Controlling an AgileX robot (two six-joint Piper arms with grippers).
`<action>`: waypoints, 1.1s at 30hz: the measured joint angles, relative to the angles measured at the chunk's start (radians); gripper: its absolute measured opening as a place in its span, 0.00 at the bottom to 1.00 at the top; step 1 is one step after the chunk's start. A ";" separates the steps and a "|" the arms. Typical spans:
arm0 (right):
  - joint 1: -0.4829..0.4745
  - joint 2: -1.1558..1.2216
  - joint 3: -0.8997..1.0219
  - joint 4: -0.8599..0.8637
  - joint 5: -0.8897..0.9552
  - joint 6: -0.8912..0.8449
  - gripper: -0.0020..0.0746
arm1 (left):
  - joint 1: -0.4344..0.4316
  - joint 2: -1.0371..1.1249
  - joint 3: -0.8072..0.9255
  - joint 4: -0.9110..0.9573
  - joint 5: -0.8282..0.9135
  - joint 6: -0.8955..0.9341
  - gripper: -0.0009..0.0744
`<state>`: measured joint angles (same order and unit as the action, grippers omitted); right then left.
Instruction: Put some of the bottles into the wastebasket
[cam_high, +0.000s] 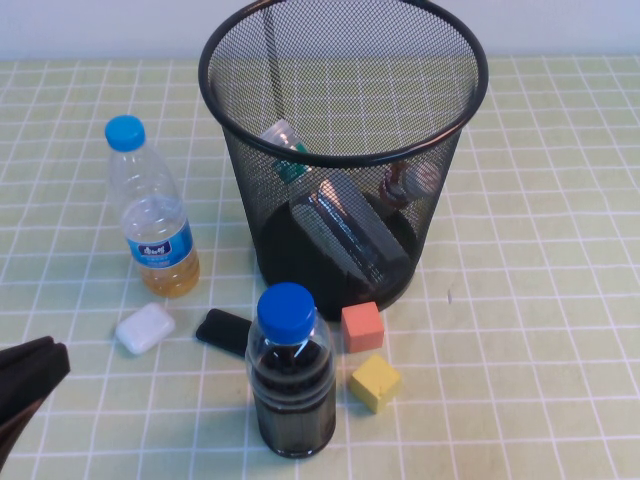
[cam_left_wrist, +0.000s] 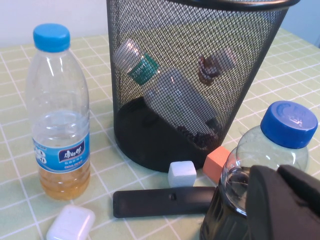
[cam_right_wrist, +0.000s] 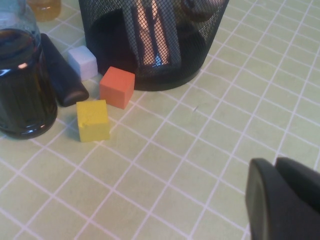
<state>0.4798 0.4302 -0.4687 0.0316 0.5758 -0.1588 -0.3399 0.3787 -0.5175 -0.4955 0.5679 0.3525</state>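
Note:
The black wire-mesh wastebasket (cam_high: 345, 150) stands at the back middle of the table. Two white-capped clear bottles lie inside it. The one with the white-and-green label (cam_high: 345, 225) leans cap-up against the left wall, also in the left wrist view (cam_left_wrist: 175, 100). The smaller one with a brown neck band (cam_high: 402, 183) rests against the right wall, also in the left wrist view (cam_left_wrist: 212, 65). My left gripper (cam_high: 35, 365) is shut and empty at the front left; in its wrist view (cam_left_wrist: 279, 172) it is just in front of the dark bottle. My right gripper (cam_right_wrist: 276, 164) is shut and empty over bare table, out of the high view.
A tall clear blue-capped bottle (cam_high: 150, 215) stands left of the basket. A dark blue-capped bottle (cam_high: 290, 375) stands in front of the basket. Around it lie a white case (cam_high: 145, 327), a black remote (cam_high: 225, 330), an orange cube (cam_high: 362, 327), a yellow cube (cam_high: 374, 382) and a white cube (cam_left_wrist: 181, 173).

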 joint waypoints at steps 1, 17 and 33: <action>0.000 0.000 0.000 0.000 0.000 0.000 0.02 | 0.000 0.000 0.000 0.000 0.000 0.000 0.01; 0.000 0.000 0.001 0.000 -0.002 0.000 0.02 | 0.000 0.000 0.000 0.000 0.000 -0.002 0.01; 0.000 0.000 0.001 0.000 -0.002 0.000 0.02 | 0.000 -0.052 0.133 0.187 -0.304 -0.047 0.01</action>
<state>0.4798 0.4302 -0.4678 0.0316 0.5743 -0.1588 -0.3399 0.3266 -0.3842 -0.3089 0.2643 0.3053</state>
